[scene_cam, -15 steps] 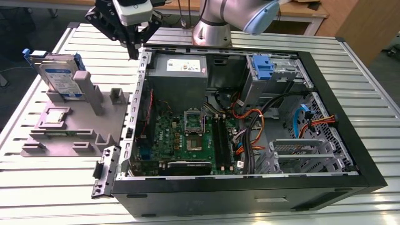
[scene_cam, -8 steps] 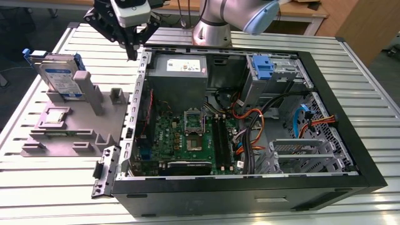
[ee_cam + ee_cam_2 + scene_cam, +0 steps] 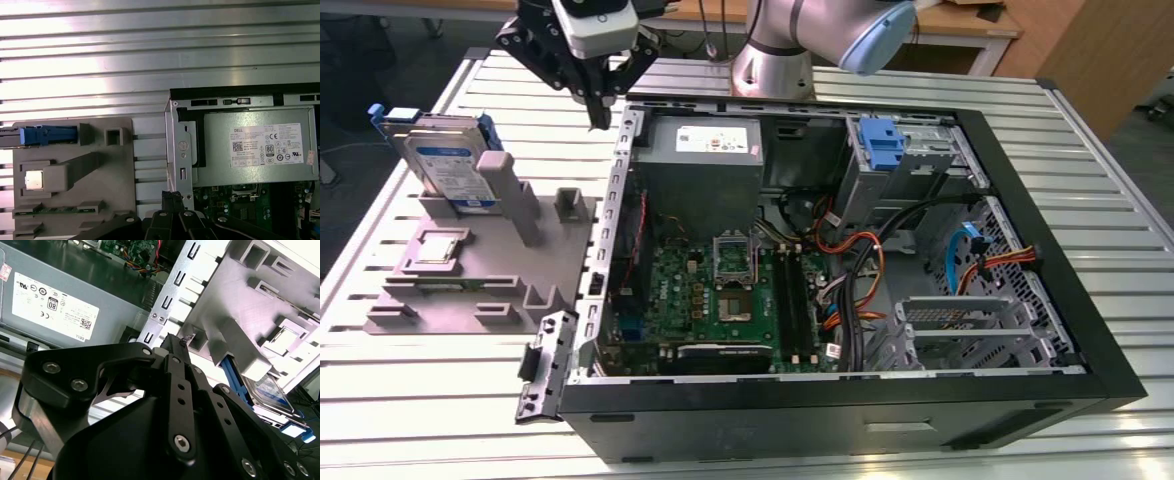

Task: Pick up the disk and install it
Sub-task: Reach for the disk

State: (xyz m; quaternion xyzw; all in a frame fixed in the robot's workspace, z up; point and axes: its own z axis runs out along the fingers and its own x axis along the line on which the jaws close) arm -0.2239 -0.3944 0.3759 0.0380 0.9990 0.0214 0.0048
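Gripper (image 3: 600,122) empty over the case edge, disk (image 3: 444,160) upright in its stand.
The jaws are pressed together with nothing between them, hanging above the narrow strip between the open computer case's (image 3: 1110,330) metal side wall and the grey holder (image 3: 480,290). The disk stands on edge at the holder's far corner, toward the exterior view's left, apart from the gripper. Bare slatted surface (image 3: 427,400) lies open around the holder's outer sides.

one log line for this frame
gripper: shut, empty, by edge of case | disk: upright in grey fixture, untouched
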